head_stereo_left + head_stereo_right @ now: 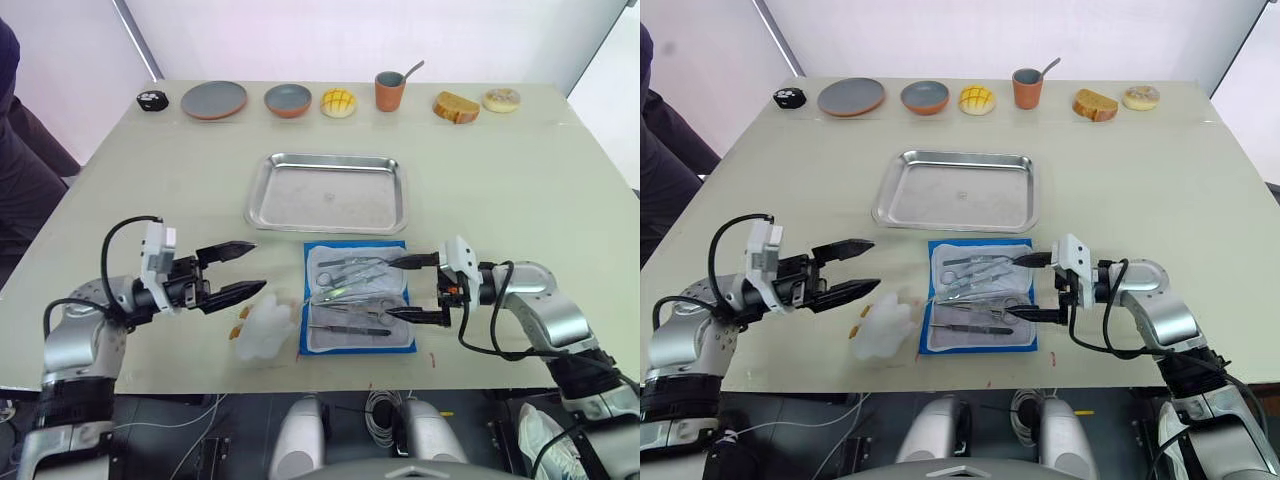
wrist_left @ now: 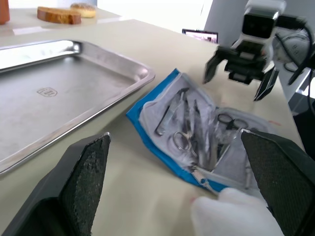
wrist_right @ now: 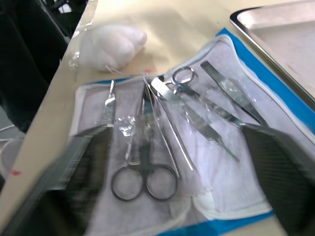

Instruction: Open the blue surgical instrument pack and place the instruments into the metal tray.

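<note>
The blue surgical instrument pack [image 1: 358, 296] lies spread open near the table's front edge, pale lining up. Several silver instruments [image 1: 350, 284] lie on the lining: scissors [image 3: 143, 178], forceps [image 3: 199, 114] and tweezers [image 3: 231, 99]. Just beyond the pack sits the metal tray [image 1: 327, 192], with nothing in it. My right gripper [image 1: 411, 288] is open at the pack's right edge, one finger near the far corner and one near the front corner. My left gripper [image 1: 238, 270] is open to the left of the pack, above the table.
A white wad of cotton wool [image 1: 266, 328] lies against the pack's left front corner. Along the far edge stand a plate, a bowl, a yellow bun [image 1: 338, 102], a cup with a spoon [image 1: 390, 90], bread [image 1: 455, 107] and a donut [image 1: 501, 99]. A person's sleeve [image 1: 20, 150] shows at far left.
</note>
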Controlling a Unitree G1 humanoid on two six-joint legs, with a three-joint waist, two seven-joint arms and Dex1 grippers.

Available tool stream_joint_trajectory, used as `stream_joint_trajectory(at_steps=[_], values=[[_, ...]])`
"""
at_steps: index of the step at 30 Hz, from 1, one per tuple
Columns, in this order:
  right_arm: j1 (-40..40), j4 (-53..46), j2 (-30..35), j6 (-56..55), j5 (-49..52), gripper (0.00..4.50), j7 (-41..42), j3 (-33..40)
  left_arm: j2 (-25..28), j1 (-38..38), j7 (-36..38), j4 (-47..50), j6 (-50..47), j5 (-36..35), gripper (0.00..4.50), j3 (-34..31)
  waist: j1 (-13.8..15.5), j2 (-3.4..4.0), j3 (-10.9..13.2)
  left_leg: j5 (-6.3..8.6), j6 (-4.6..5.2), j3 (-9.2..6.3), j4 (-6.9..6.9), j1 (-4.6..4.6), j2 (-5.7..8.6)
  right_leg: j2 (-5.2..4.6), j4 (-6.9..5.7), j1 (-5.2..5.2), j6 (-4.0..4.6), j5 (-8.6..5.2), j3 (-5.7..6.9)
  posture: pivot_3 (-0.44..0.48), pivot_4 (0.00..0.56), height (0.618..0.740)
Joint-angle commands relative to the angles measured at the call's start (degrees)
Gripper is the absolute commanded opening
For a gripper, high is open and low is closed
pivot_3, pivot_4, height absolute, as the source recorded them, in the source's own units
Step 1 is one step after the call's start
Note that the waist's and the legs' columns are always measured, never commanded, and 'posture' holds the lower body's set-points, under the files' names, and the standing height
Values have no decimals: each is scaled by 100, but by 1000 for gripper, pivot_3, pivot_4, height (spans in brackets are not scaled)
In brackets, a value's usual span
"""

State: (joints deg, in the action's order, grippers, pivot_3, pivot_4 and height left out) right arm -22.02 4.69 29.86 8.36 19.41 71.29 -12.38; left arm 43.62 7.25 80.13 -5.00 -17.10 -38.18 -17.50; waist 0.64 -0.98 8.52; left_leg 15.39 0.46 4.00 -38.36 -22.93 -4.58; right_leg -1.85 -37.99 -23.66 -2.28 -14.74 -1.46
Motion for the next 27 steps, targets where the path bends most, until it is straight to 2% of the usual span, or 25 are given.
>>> stream_joint_trajectory(at_steps=[1, 9, 27], values=[[-133, 223, -6, -360, -35, 4444, 297, 11, 373, -180, 156, 361, -467, -454, 4500, -421, -2, 0, 0, 0, 0, 0, 0, 1, 0, 1, 1, 0, 0, 0, 0, 0, 150, 740], [-290, 789, -82, -852, -217, 4444, 461, 47, 652, -366, 99, 842, -788, -623, 4500, -618, 5, 0, 1, 0, 0, 3, 0, 2, -1, -1, 0, 0, 0, 0, -1, 0, 150, 740], [-260, 1705, -326, -1533, -850, 4444, 520, -209, 523, -533, -127, 1319, -694, -420, 4500, -347, -1, 1, 1, 0, -1, 4, 1, 6, -1, 0, 0, 1, 1, 0, -2, 0, 150, 740]])
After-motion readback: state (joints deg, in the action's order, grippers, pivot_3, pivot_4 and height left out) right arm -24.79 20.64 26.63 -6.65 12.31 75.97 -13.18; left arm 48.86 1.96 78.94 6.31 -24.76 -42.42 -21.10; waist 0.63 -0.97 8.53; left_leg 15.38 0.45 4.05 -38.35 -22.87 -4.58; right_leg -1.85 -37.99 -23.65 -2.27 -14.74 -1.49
